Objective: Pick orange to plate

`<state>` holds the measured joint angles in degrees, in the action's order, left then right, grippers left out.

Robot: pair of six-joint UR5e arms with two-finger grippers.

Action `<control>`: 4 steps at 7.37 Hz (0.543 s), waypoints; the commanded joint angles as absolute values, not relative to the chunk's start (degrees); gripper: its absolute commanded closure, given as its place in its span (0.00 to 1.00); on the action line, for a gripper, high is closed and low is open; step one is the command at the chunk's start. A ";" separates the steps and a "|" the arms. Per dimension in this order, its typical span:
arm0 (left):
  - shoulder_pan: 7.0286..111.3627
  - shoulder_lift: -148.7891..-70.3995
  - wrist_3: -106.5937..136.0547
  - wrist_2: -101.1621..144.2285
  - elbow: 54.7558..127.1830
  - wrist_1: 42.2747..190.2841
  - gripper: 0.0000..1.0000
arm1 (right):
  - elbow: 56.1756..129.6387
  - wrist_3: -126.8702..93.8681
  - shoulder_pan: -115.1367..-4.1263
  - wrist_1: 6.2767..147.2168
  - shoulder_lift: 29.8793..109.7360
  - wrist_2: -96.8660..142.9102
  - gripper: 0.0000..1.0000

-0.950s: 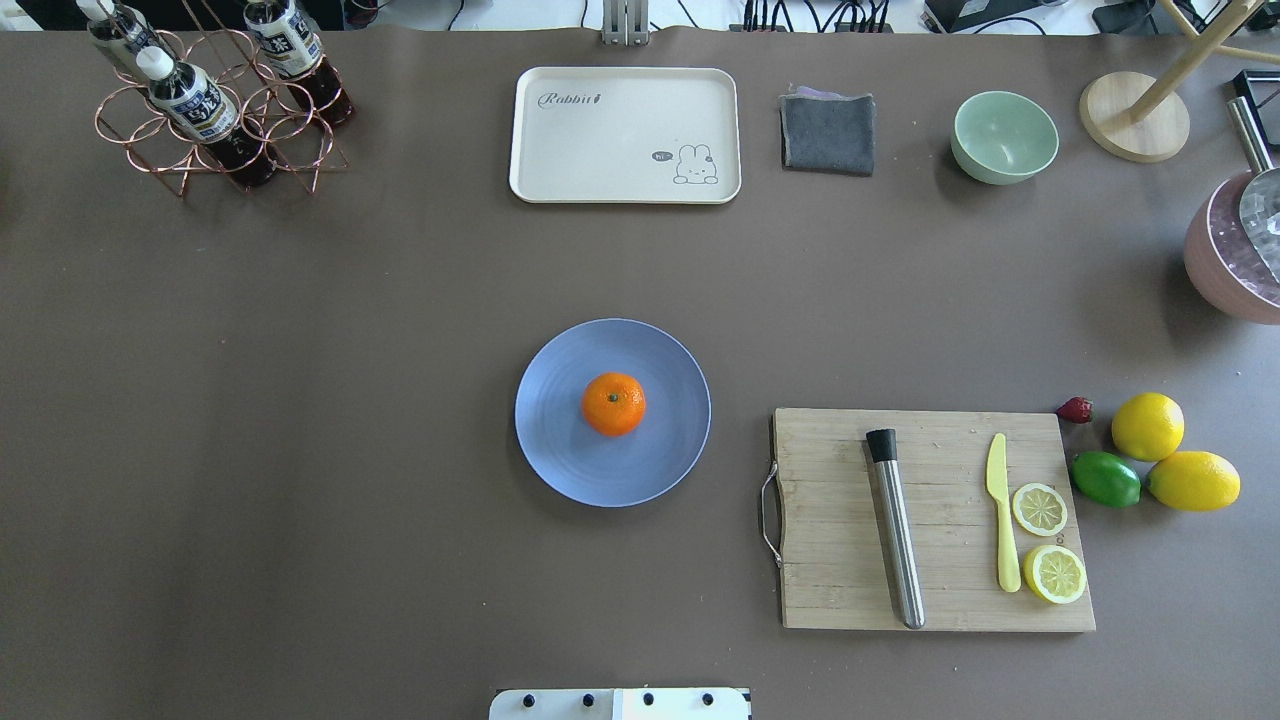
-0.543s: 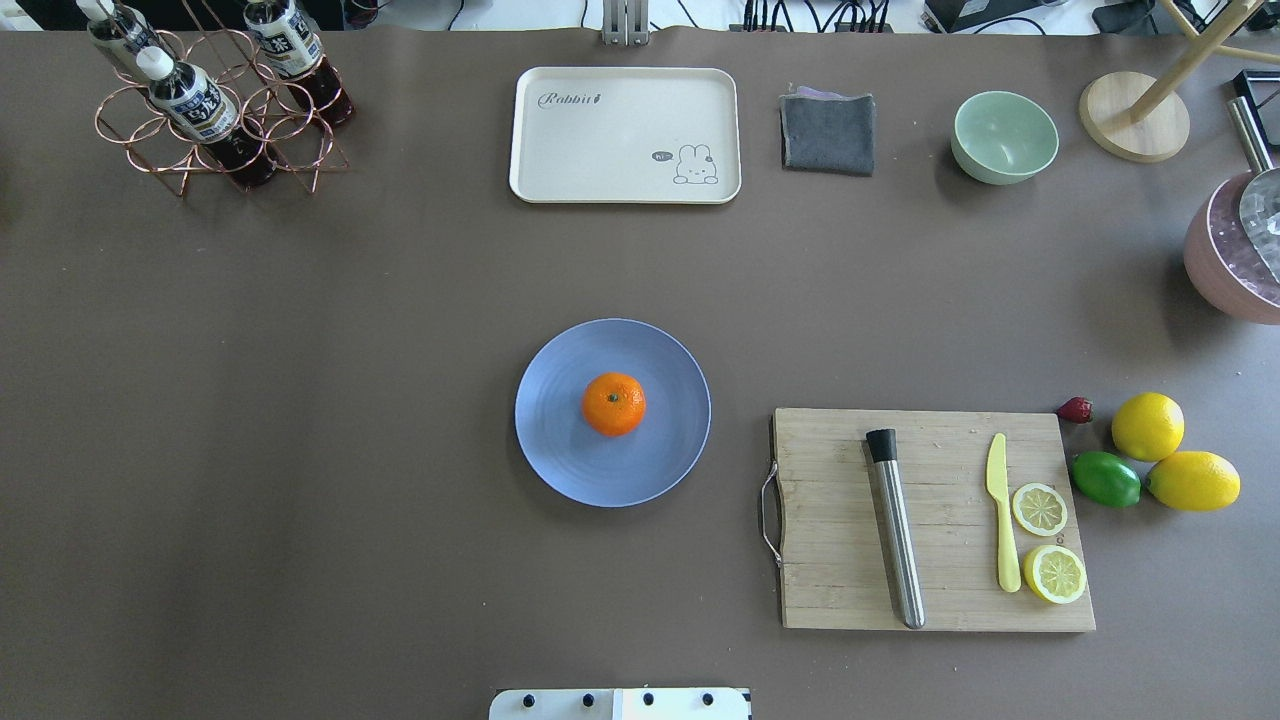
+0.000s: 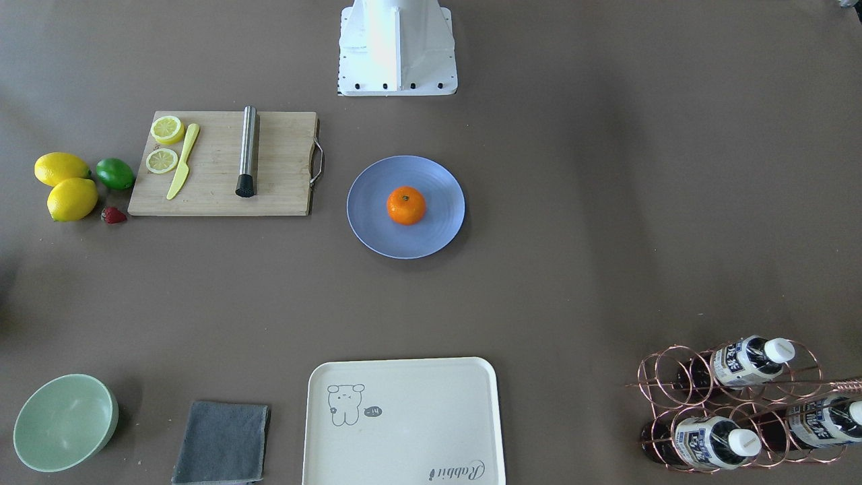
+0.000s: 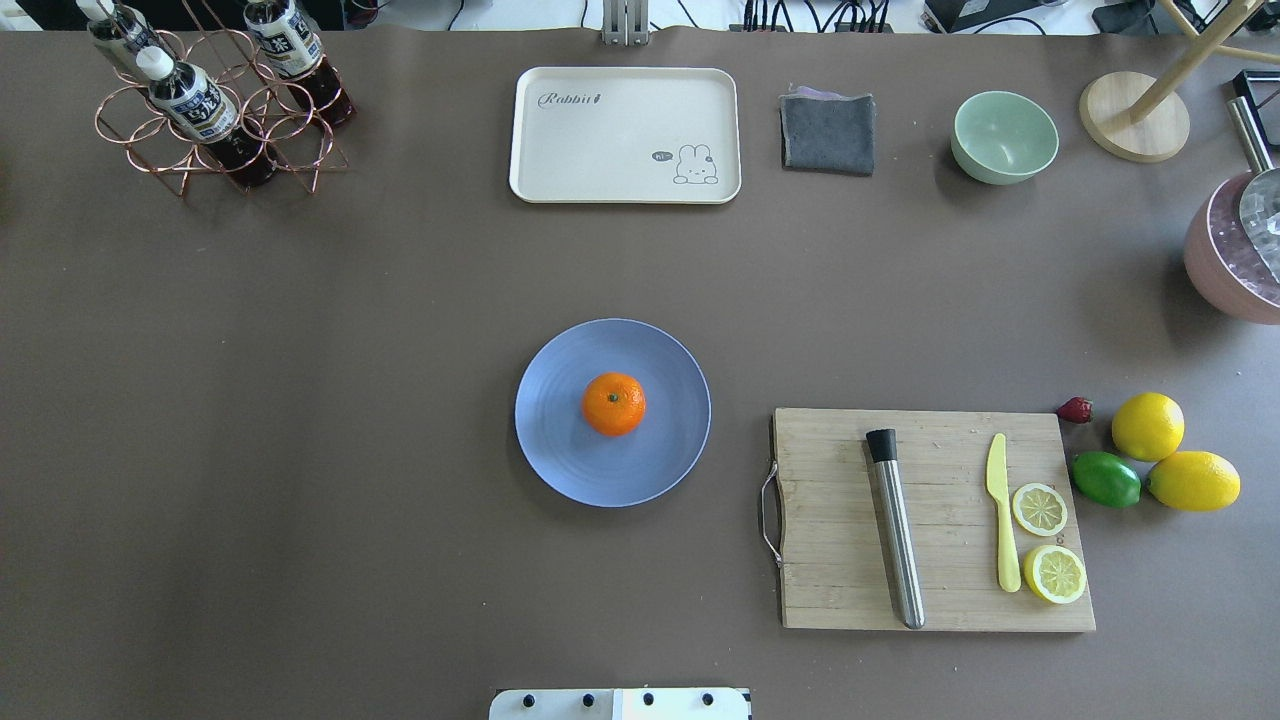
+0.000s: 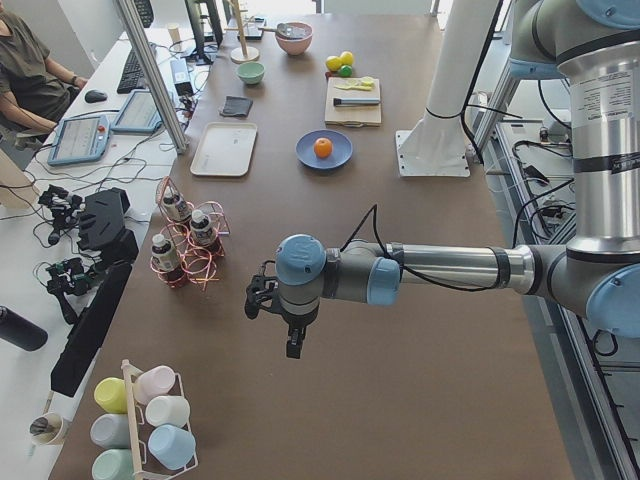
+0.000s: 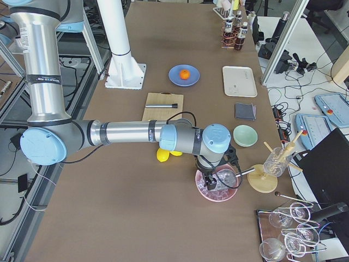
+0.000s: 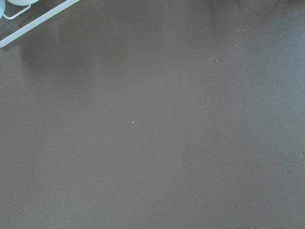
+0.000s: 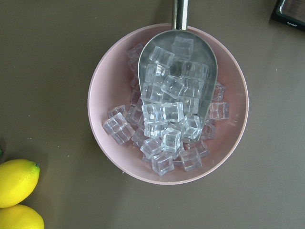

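Observation:
The orange (image 4: 613, 403) rests at the middle of the blue plate (image 4: 548, 440), stem dimple up; it also shows in the front-facing view as the orange (image 3: 406, 205) on the plate (image 3: 374, 225). Neither gripper is near it. In the exterior left view my left gripper (image 5: 291, 348) hangs over bare table far from the plate (image 5: 305, 158). In the exterior right view my right gripper (image 6: 210, 183) hovers above a pink bowl of ice (image 8: 114, 71). Whether either gripper is open or shut, I cannot tell.
A wooden cutting board (image 4: 830, 560) right of the plate carries a steel muddler (image 4: 896, 530), yellow knife (image 4: 1002, 520) and lemon slices (image 4: 1040, 508). Lemons (image 4: 1147, 426), a lime (image 4: 1106, 479) and a strawberry (image 4: 1075, 409) lie beside it. Cream tray (image 4: 560, 150), grey cloth (image 4: 828, 132), green bowl (image 4: 1004, 136), bottle rack (image 4: 215, 110) at the back.

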<state>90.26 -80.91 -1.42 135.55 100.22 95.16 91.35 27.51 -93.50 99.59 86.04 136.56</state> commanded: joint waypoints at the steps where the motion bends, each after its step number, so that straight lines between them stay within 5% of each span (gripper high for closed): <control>1: 90.26 -80.77 -1.49 135.53 99.15 96.75 0.02 | 91.58 27.51 -93.51 99.58 86.04 136.58 0.00; 4: 90.35 -80.33 -1.05 135.70 100.10 98.53 0.02 | 95.35 27.51 -93.69 99.58 89.73 136.58 0.00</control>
